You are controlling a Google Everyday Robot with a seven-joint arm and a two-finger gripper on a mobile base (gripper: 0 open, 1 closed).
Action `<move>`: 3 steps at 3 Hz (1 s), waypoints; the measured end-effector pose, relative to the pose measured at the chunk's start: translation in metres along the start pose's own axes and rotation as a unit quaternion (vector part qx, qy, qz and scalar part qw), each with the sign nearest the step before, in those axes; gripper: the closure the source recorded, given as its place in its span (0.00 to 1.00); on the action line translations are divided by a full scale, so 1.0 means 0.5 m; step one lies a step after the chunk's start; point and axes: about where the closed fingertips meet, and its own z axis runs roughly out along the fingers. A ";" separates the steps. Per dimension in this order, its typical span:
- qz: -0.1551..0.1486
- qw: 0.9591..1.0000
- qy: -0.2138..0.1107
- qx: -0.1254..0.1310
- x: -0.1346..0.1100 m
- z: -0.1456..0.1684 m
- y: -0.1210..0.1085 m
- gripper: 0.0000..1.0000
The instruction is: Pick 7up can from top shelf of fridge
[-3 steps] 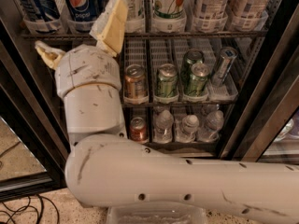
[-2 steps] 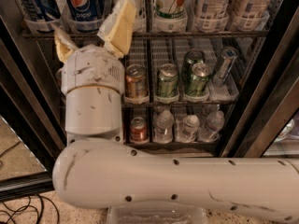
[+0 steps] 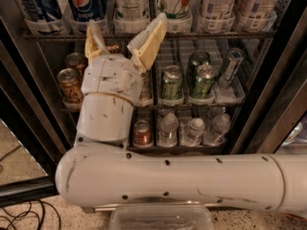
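Note:
The 7up can (image 3: pixel 175 1), white with a green "7" logo, stands on the top shelf (image 3: pixel 216 34) of the fridge (image 3: pixel 283 85), between white cans. Only its lower part shows. Blue Pepsi cans (image 3: pixel 85 1) stand to its left. My gripper (image 3: pixel 127 23) is open and empty, with both yellowish fingers pointing up in front of the rack edge. Its right fingertip (image 3: pixel 160 20) is just below and left of the 7up can, apart from it. Its left finger (image 3: pixel 95 37) is under the Pepsi can. My white arm (image 3: pixel 168 181) crosses the lower view.
The middle rack holds gold-brown cans (image 3: pixel 69 85), green cans (image 3: pixel 171 83) and a tilted silver can (image 3: pixel 230 66). Below are a red can (image 3: pixel 142 132) and water bottles (image 3: pixel 194 131). A clear plastic tub (image 3: pixel 160 217) lies on the floor, with cables (image 3: pixel 19 219) at lower left.
The gripper has shifted right and turned upright, so both fingers now point up at the top shelf's edge. The right finger is closer to the 7up can.

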 end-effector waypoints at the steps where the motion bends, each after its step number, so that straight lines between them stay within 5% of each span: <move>1: 0.062 0.998 0.003 0.012 0.024 0.014 -0.017 0.19; 2: 0.114 0.993 0.003 -0.012 0.032 0.032 -0.025 0.19; 3: 0.135 0.990 0.003 -0.050 0.024 0.045 -0.015 0.21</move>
